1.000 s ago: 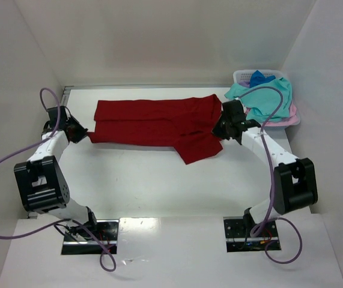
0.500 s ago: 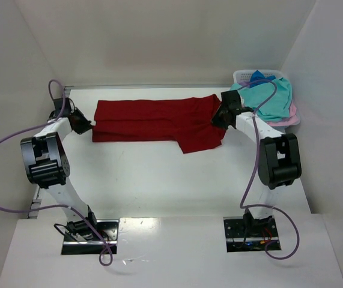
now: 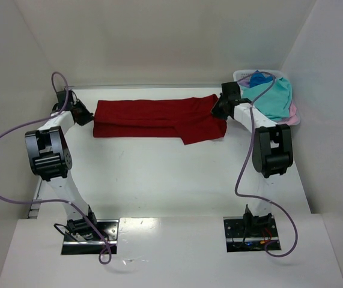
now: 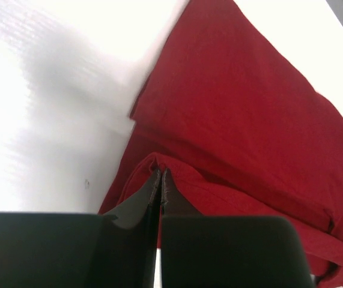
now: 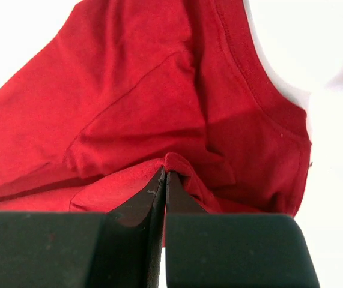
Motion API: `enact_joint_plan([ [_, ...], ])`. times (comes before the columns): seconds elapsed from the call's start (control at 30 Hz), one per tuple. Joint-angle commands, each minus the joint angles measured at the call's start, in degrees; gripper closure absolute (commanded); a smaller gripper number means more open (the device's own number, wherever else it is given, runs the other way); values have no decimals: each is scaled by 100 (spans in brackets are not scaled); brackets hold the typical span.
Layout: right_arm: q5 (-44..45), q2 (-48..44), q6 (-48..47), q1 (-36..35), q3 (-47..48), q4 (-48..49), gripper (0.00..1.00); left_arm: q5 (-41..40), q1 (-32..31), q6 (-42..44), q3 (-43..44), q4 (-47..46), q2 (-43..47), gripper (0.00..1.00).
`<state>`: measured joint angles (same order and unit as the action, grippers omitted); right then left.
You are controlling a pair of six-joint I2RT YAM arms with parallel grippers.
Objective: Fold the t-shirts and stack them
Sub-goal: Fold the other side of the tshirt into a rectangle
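From above: pinching the dark red t-shirt (image 3: 153, 117) at both ends, with the left gripper (image 3: 88, 117) at its left edge and the right gripper (image 3: 218, 110) at its right end. Holding it as a long folded band across the far part of the table (image 3: 159, 174), with one flap sticking out toward the near side below the right end. Working just beside the pale basket (image 3: 242, 74), with the teal t-shirt (image 3: 273, 99) spilling over its rim and the blue t-shirt (image 3: 258, 78) and pink t-shirt (image 3: 292, 117) underneath. Possibly risking a snag there: brushing the draped teal cloth with the right wrist or cable and dragging it out. Also risking a lopsided fold from that skewed flap.

From the left wrist: pressing the jaws together on a small raised ridge of red cloth, right at the tips (image 4: 160, 175), with the layered shirt (image 4: 249, 120) spreading ahead and to the right. Probably risking a slip under any hard pull, judging by so thin a bite.

From the right wrist: clamping likewise on a little hump of red fabric at the tips (image 5: 164, 174), with the seamed shirt (image 5: 129, 90) lying ahead and the hem running off to the right.
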<state>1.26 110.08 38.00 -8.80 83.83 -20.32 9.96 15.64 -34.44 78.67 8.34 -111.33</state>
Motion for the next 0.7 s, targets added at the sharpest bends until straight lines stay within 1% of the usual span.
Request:
enact_joint_plan([
  [0.0,41,328,-91,36,326,168,100,-73,-69,209,349,-219,-214,100],
  [0.33,41,795,-196,98,924,107,100,-310,-131,209,763,-157,-530,100],
  [0.67,94,1094,-249,255,1442,54,100,-310,-131,209,1141,-96,-837,100],
])
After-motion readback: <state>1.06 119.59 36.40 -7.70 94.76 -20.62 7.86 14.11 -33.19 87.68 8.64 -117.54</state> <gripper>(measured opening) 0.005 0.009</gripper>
